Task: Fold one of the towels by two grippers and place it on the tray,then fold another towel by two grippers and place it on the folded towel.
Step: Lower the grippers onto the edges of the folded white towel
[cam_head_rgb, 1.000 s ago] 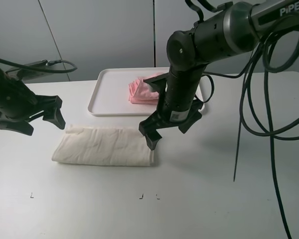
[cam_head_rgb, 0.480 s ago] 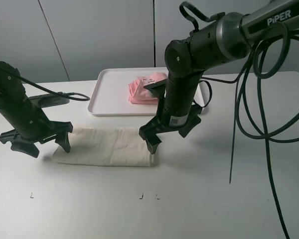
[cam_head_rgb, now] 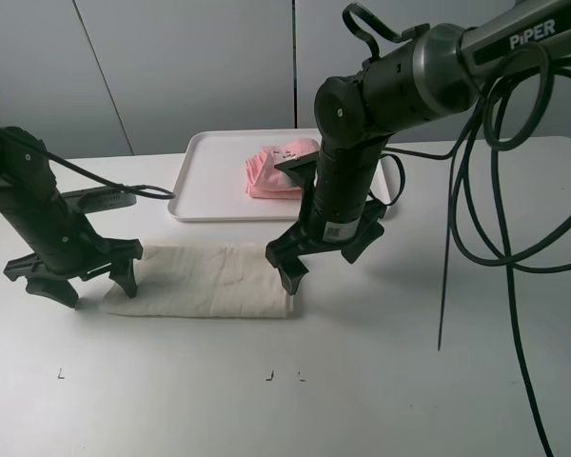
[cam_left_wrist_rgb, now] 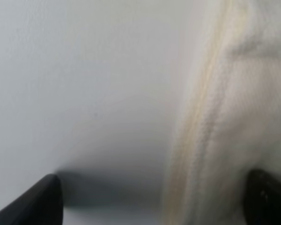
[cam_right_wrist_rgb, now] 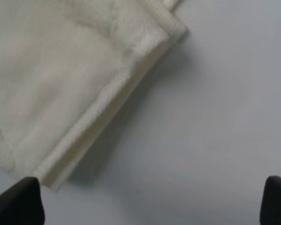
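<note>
- You have the white towel [cam_head_rgb: 205, 279] lying flat on the table [cam_head_rgb: 409, 362], folded into a long strip running left to right, just near of the tray [cam_head_rgb: 202, 190].
- The pink towel [cam_head_rgb: 276, 169] sits folded on the right part of the tray, well apart from the white one.
- Left gripper [cam_head_rgb: 88, 279]: jaws spread wide, nothing held. It points down at the white towel's left end. One tip is at the towel's edge, the other over bare table further left.
- The left wrist view shows the towel's hem running between the two tips. You cannot tell from it whether either tip touches cloth or table.
- Right gripper [cam_head_rgb: 322, 259]: jaws also wide open, gripping nothing. It points down at the towel's right end, with one tip at the near right corner and the other off the cloth to the right.
- The right wrist view shows that layered corner beside one tip and bare table under the other. Contact cannot be told.
</note>
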Available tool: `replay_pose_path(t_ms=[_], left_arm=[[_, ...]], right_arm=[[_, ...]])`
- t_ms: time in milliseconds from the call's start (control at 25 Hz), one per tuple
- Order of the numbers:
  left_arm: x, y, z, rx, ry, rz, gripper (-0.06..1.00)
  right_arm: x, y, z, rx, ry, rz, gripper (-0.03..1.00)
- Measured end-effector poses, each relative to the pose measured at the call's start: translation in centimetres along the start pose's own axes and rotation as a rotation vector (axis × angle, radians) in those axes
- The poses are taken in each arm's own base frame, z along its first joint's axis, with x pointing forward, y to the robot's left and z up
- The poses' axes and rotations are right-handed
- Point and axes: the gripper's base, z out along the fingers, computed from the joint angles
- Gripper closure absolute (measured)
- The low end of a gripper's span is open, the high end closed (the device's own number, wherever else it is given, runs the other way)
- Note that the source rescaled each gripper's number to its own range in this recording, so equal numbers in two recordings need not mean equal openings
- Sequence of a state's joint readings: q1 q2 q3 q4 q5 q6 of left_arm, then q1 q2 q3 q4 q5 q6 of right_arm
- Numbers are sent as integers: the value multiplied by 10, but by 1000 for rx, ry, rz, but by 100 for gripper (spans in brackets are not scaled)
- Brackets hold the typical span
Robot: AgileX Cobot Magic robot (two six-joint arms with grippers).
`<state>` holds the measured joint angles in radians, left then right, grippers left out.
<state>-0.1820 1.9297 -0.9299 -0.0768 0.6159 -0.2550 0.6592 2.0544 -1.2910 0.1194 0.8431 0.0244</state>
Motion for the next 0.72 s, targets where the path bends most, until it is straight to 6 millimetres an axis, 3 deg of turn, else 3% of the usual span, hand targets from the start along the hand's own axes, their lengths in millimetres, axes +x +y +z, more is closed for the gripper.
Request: replay_pose_path(t_ms=[160,360,720], left_arm=[[-4,-2,-7,0,9,17,-4],[-12,-3,-34,-7,-63,75,-4],[-14,4,-35,-93,-76,119,-4]], right_arm=[[0,0,0,0,0,0,-2],[1,0,0,0,10,0,-2],[4,2,0,-25,42,20,-2]])
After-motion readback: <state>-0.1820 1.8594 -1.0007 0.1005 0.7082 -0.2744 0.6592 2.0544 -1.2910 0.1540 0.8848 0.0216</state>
